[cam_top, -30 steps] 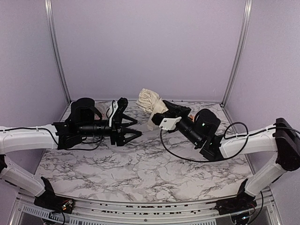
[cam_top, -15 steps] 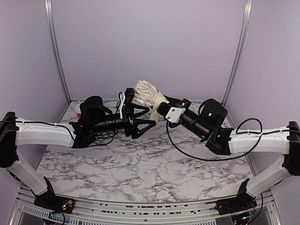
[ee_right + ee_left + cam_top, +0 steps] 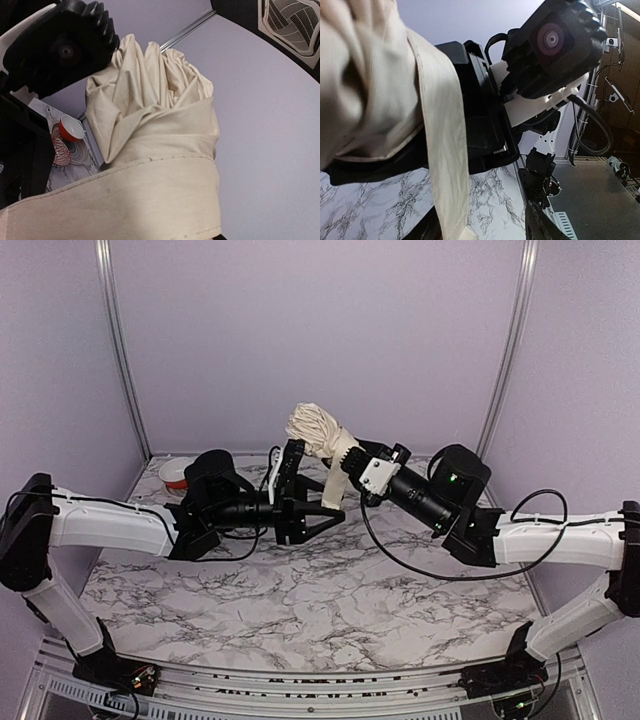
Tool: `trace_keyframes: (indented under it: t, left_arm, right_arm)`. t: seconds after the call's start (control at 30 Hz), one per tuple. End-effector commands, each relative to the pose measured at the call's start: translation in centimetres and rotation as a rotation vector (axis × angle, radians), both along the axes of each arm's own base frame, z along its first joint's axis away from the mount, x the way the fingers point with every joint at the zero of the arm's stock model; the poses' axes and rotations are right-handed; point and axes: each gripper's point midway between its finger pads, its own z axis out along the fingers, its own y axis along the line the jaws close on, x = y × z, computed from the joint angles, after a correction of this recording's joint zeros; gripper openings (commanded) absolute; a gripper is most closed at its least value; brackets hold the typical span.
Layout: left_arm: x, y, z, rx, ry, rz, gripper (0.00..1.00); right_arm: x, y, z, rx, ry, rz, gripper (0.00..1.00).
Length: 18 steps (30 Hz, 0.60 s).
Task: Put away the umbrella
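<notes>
White-and-grey marble-pattern tabletop (image 3: 300,610) is lying under both my arms, which are reaching in toward the back centre. My right pincer (image 3: 346,462) is clamping the folded cream fabric umbrella (image 3: 315,428) round its bunched canopy. It's holding the umbrella up off the tabletop, loose folds pointing up and left. The umbrella's flat cream fabric closure strap (image 3: 447,165) is hanging down off the bundle. My left pincer (image 3: 328,503) is sitting roughly level just below the umbrella with its jaws apart, and the strap is dropping between them. Can't tell if either finger is touching it. A small round red-and-white bowl (image 3: 176,473) is sitting on the tabletop in the back left corner, well apart from the umbrella.
</notes>
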Motion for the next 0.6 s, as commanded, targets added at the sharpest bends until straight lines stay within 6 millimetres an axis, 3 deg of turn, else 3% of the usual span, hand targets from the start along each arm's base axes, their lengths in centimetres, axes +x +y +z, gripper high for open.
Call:
trace_keyframes:
  t: [0.0,0.07,0.17,0.2,0.23,0.27,0.33,0.37,0.47,0.57]
  left_arm:
    - [0.0,-0.6,-0.1,-0.005,0.012,-0.031,0.58]
    - [0.2,-0.8,-0.1,-0.005,0.011,-0.024,0.49]
    - [0.2,-0.9,0.3,-0.011,0.008,-0.029,0.11]
    - [0.2,-0.7,0.5,-0.015,0.003,-0.025,0.05]
    - [0.2,-0.5,0.7,-0.019,-0.003,-0.02,0.05]
    - [0.1,-0.4,0.8,-0.021,-0.01,-0.018,0.13]
    - [-0.2,-0.1,0.9,-0.022,-0.018,-0.026,0.5]
    - [-0.3,0.0,1.0,-0.022,-0.02,-0.032,0.6]
    - [-0.2,0.2,1.0,-0.024,-0.024,-0.022,0.65]
    - [-0.1,0.1,1.1,-0.025,-0.021,-0.025,0.49]
  right_arm:
    - [-1.3,-1.0,6.0,0.143,-0.08,0.025,0.0]
    - [-1.4,-1.0,6.0,0.144,-0.081,0.028,0.0]
    - [-1.4,-1.0,5.9,0.138,-0.08,0.024,0.0]
    - [-1.4,-1.1,5.9,0.139,-0.079,0.023,0.0]
    - [-1.4,-1.2,5.9,0.138,-0.077,0.02,0.0]
    - [-1.4,-1.3,5.9,0.138,-0.076,0.018,0.0]
    - [-1.4,-1.4,5.7,0.133,-0.072,0.014,0.0]
    - [-1.4,-1.4,5.6,0.133,-0.072,0.014,0.0]
    - [-1.4,-1.3,5.5,0.129,-0.07,0.017,0.0]
    - [-1.3,-1.3,5.6,0.13,-0.071,0.016,0.0]
